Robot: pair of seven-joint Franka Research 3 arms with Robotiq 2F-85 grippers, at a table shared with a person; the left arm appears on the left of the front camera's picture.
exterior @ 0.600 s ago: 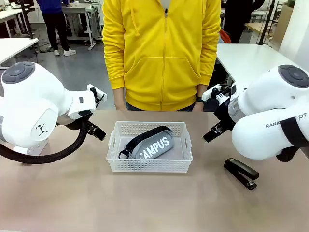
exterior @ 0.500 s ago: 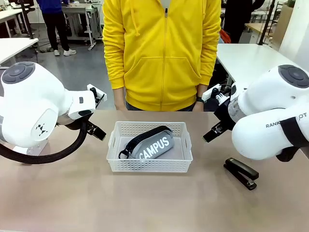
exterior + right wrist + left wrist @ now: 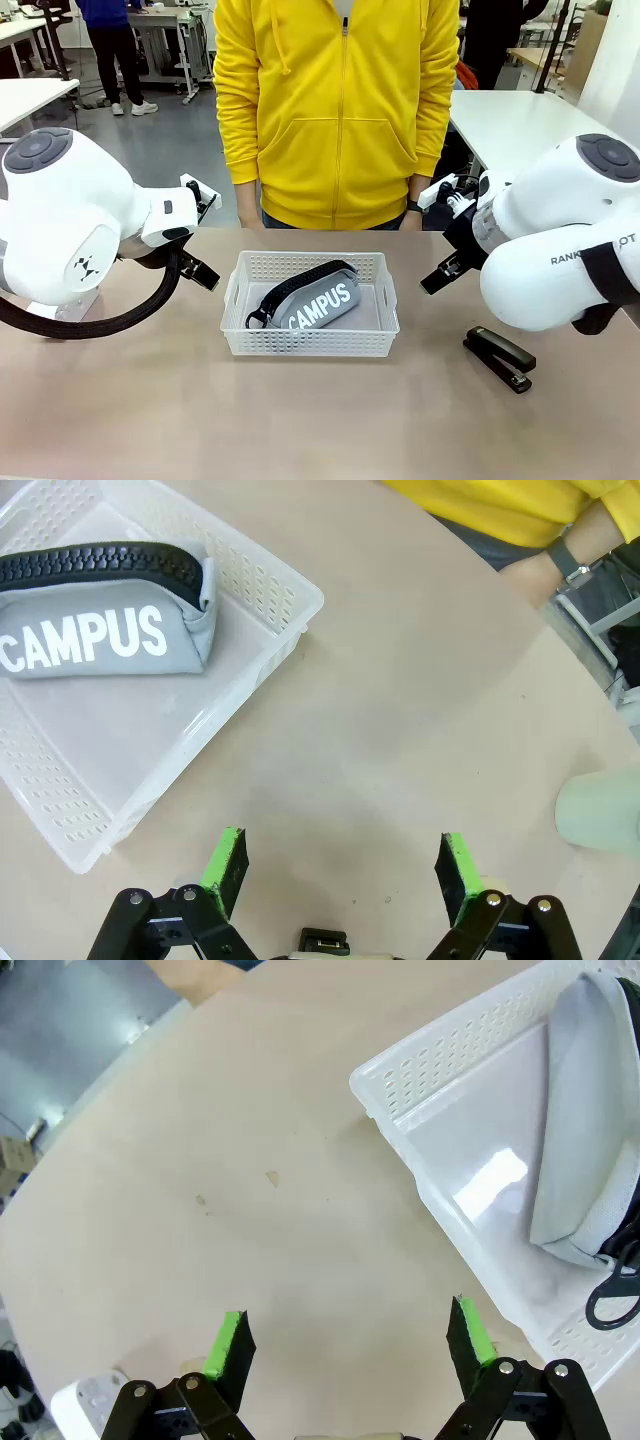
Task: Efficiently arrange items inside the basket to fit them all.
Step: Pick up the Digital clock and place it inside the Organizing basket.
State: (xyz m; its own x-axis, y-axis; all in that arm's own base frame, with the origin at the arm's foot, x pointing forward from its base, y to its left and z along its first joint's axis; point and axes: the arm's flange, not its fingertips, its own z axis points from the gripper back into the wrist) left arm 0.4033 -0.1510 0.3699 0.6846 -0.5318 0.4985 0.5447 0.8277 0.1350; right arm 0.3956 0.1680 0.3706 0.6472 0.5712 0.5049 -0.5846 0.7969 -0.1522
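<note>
The white perforated basket (image 3: pixel 308 343) sits mid-table with the grey "CAMPUS" pouch (image 3: pixel 312 300) lying slantwise inside it. A black stapler (image 3: pixel 500 358) lies on the table to the basket's right, below my right arm. The pale green cup (image 3: pixel 598 812) shows at the right edge of the right wrist view. My left gripper (image 3: pixel 350 1335) hangs open over bare table beside the basket (image 3: pixel 470 1150), holding nothing. My right gripper (image 3: pixel 340 865) is open above bare table, next to the basket (image 3: pixel 250 670) corner and the pouch (image 3: pixel 100 630). The small white box is partly in view under my left arm.
A person in a yellow hoodie (image 3: pixel 335 110) stands at the far edge, hands down behind the table. A small white object (image 3: pixel 85 1405) peeks in at the left wrist view's bottom left; I cannot tell what it is. Bare tabletop lies in front of the basket.
</note>
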